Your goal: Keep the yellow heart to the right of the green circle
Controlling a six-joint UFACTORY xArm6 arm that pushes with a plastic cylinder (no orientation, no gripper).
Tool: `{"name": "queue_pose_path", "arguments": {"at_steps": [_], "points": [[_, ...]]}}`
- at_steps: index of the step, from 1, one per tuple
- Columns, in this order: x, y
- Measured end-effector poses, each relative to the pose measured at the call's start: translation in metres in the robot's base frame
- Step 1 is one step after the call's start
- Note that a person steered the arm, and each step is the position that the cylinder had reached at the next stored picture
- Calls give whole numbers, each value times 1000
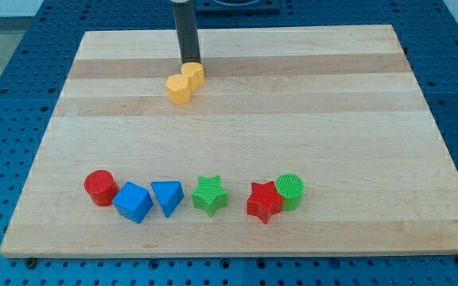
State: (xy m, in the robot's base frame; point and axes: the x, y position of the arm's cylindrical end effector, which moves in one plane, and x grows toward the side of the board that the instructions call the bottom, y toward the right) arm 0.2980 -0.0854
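1. My tip (pixel 190 62): the lower end of the dark upright rod, set down on the worktop (pixel 308 119) near the view's top edge, left of centre. It is a plain rod end; nothing is held by it, and no wide or narrow state can be told.
2. Upper yellow block (pixel 194 74): found directly below my tip in the view, touching it or just short of it. Its shape looks like a heart.
3. Lower yellow block (pixel 178 89): placed below and slightly left of my tip, pressed against the upper yellow block. It looks many-sided. The upper of the two is the heart.
4. Green star (pixel 210 195): set well below my tip, slightly to its right, in the row along the view's bottom.
5. Blue triangle (pixel 168 196): set well below my tip, slightly to its left, near the green star.
6. Blue block (pixel 133 202): angular, further down-left of my tip, just beside the blue triangle.
7. Red circle (pixel 100 187): furthest left of my tip in the row, just beside the blue block.
8. Red star (pixel 264 202): well below and right of my tip.
9. Green circle (pixel 290 191): furthest right of my tip, touching the red star. Both yellow blocks are seen to its left and well apart from it.
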Motion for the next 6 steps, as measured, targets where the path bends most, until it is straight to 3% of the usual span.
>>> {"name": "queue_pose_path", "arguments": {"at_steps": [4, 6], "points": [[55, 3], [75, 51]]}}
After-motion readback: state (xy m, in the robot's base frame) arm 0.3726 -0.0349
